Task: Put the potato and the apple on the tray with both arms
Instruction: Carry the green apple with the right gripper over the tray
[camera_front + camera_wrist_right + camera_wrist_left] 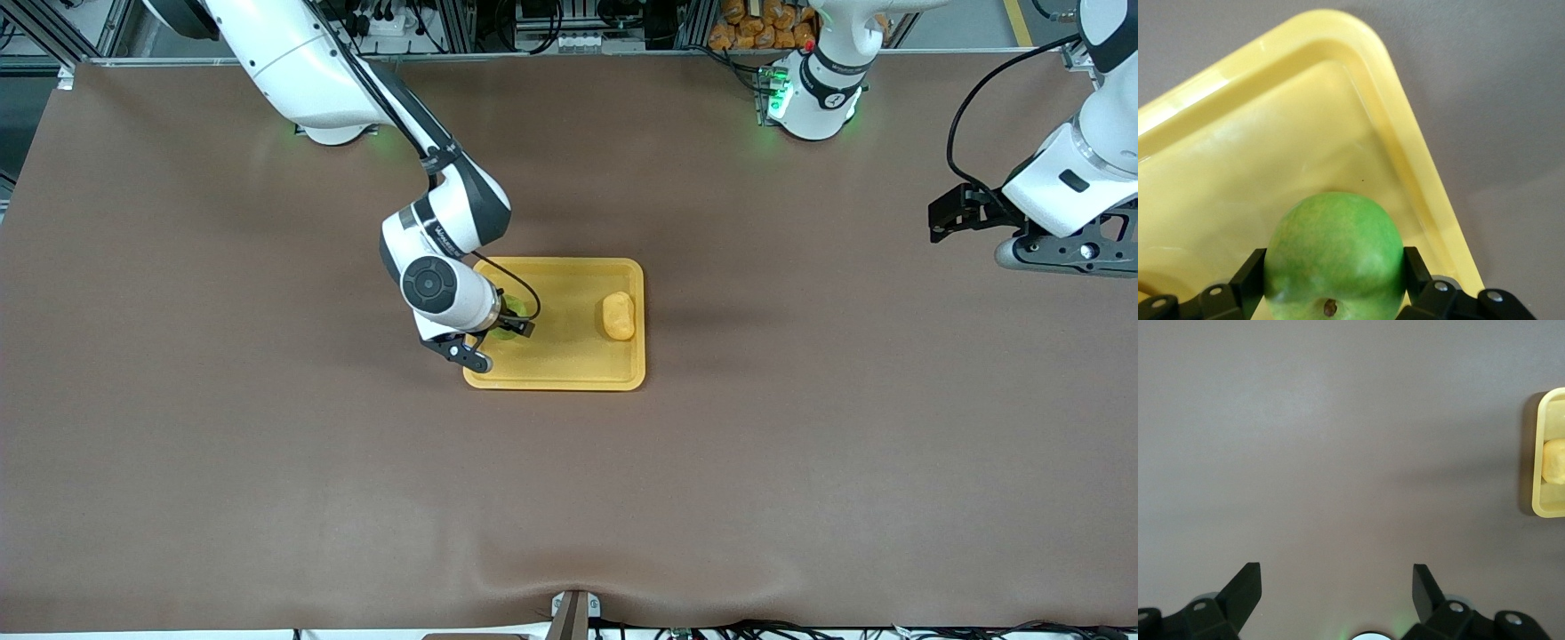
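Tray (569, 356) sits mid-table on the brown table (267, 489), long axis running between the two arms' ends. Two things over or in it. Potato (619, 316) lies in the tray near the rim toward the left arm's end, at approx 3 o'clock from tray centre in the front view; its long axis runs 12-to-6 there, i.e. toward and away from the front camera, across the tray's long axis. Apple (509, 322) is at approx 9 o'clock from tray centre, near the rim toward the right arm's end, mostly hidden under the wrist in the front view.

R gripper (1333, 270) is clenched on the apple, one finger pressed on each side, over the tray floor by a rounded corner. In the right wrist view the stem dimple faces the camera. Can't tell whether the apple touches the tray.

L gripper (1337, 587) waits, released w/ fingers wide apart, nothing between them, over bare table well toward the left arm's end; tray edge and potato show at the side of the left wrist view.
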`<state>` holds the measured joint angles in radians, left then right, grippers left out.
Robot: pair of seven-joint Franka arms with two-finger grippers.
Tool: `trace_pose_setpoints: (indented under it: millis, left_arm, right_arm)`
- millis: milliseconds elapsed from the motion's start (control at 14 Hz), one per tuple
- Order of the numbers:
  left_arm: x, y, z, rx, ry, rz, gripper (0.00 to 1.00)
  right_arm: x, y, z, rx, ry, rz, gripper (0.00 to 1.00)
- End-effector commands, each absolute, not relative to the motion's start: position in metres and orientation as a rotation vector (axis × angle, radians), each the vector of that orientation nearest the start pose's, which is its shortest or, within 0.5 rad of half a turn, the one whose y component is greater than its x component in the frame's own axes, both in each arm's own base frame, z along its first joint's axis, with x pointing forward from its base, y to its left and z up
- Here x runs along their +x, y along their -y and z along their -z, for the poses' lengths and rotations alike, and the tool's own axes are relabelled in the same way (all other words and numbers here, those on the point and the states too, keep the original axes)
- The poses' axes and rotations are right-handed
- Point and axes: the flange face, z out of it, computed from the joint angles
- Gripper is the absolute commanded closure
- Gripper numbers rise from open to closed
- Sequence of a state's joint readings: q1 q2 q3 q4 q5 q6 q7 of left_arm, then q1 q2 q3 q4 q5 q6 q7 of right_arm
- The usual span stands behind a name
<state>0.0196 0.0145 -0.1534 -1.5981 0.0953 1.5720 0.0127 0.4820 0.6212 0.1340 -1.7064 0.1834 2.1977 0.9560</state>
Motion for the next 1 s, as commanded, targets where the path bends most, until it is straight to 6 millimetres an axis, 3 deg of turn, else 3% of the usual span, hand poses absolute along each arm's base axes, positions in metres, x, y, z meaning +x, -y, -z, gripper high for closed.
trace_pose_setpoints:
  millis: [0, 214, 357, 429, 500, 571, 714, 929]
  left_arm:
    - [0.555, 0.061, -0.616, -3.045, -0.227, -0.032, 0.0]
    - [0.564, 0.059, -0.627, -3.064, -0.224, 0.01, 0.0]
    - [0.561, 0.072, -0.629, -3.056, -0.246, 0.013, 0.0]
    - [0.56, 0.079, -0.629, -3.056, -0.265, 0.012, 0.0]
    - [0.561, 0.071, -0.627, -3.066, -0.255, 0.002, 0.0]
    - [0.564, 0.063, -0.626, -3.101, -0.23, -0.004, 0.0]
    - [0.565, 0.045, -0.624, -3.13, -0.187, -0.011, 0.0]
    - [0.563, 0.053, -0.629, -3.128, -0.208, 0.001, 0.0]
  right_arm:
    - [0.545, -0.386, -0.224, -2.967, -0.744, -0.367, 1.0]
    - [0.545, -0.384, -0.216, -3.003, -0.717, -0.351, 1.0]
    - [0.545, -0.382, -0.212, -3.008, -0.722, -0.355, 1.0]
    - [0.546, -0.381, -0.211, -3.007, -0.726, -0.358, 0.93]
    - [0.547, -0.38, -0.211, -3.004, -0.734, -0.359, 0.66]
    - [0.546, -0.381, -0.211, -3.001, -0.735, -0.363, 0.01]
    - [0.546, -0.382, -0.212, -3.002, -0.731, -0.36, 0.0]
    - [0.557, -0.38, -0.228, -2.984, -0.737, -0.343, 0.0]
